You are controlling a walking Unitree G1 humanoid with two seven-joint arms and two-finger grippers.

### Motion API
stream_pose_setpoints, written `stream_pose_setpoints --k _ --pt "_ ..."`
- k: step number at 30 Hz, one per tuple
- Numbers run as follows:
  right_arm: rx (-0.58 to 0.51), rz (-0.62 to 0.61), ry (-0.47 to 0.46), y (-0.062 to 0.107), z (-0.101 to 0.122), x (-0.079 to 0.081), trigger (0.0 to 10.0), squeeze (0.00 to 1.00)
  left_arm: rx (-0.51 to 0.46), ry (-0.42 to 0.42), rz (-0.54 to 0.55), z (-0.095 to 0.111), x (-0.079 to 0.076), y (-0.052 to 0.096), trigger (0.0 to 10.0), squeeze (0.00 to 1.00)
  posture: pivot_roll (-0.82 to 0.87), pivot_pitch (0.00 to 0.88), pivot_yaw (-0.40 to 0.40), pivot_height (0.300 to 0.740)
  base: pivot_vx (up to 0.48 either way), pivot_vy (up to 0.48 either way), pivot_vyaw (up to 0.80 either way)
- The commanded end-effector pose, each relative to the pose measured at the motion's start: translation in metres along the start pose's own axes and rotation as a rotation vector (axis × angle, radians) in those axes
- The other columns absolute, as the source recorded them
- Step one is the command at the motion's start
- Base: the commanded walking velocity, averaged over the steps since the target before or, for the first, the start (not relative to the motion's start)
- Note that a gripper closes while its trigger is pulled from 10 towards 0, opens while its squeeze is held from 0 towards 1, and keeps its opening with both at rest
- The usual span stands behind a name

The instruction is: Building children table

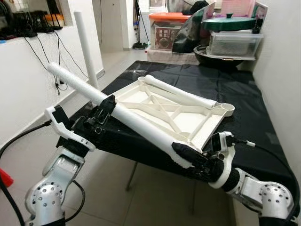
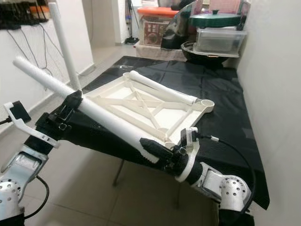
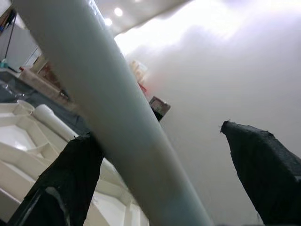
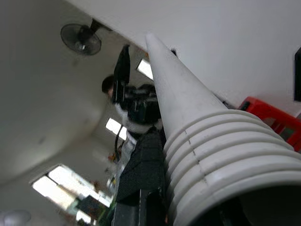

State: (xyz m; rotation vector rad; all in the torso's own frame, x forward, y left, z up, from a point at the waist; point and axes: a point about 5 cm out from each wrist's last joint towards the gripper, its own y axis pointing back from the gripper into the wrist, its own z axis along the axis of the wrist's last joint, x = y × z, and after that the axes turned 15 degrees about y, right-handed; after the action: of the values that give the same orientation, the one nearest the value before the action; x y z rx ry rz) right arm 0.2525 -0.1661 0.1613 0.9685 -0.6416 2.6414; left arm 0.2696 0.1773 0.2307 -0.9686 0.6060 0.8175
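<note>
Left eye view: the right gripper (image 1: 188, 155) clamps the white table leg (image 1: 136, 121), the left gripper is open around it; align its threaded end squarely with the upturned tabletop's (image 1: 160, 109) corner socket.

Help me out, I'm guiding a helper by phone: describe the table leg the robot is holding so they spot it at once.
On the black-covered table lies an upturned white tabletop. The held leg is the long white tube slanting across its near edge, between the left gripper and right gripper. Another leg lies flat; a third stands upright.
</note>
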Motion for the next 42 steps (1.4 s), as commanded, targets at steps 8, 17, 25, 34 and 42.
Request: stream_pose_setpoints --k 8,17,25,34,42 --pt "0.019 0.055 0.019 -0.001 -0.001 0.007 0.0 0.0 -0.008 -0.024 -0.001 0.01 0.0 0.003 10.0 0.0 0.08 0.018 -0.027 0.74 0.0 0.0 0.0" --pt "0.03 0.05 0.016 0.001 -0.004 0.005 0.0 0.0 -0.032 -0.023 -0.014 0.021 -0.001 0.003 8.5 0.0 0.08 0.021 -0.029 0.74 0.0 0.0 0.0" --pt "0.031 0.071 0.017 0.001 -0.006 0.008 0.0 0.0 -0.062 0.001 -0.012 0.025 0.001 0.005 0.0 0.0 0.08 0.026 -0.026 0.74 0.0 0.0 0.0" --pt "0.039 0.085 0.034 0.001 -0.006 0.01 0.0 0.0 -0.071 0.013 -0.016 0.026 0.001 0.006 0.0 0.0 0.07 0.032 -0.029 0.74 0.0 0.0 0.0" --pt "0.037 0.056 0.068 -0.001 -0.005 0.006 0.0 0.0 -0.074 0.015 -0.02 0.026 0.0 0.006 0.0 0.0 0.07 0.032 -0.03 0.74 0.0 0.0 0.0"
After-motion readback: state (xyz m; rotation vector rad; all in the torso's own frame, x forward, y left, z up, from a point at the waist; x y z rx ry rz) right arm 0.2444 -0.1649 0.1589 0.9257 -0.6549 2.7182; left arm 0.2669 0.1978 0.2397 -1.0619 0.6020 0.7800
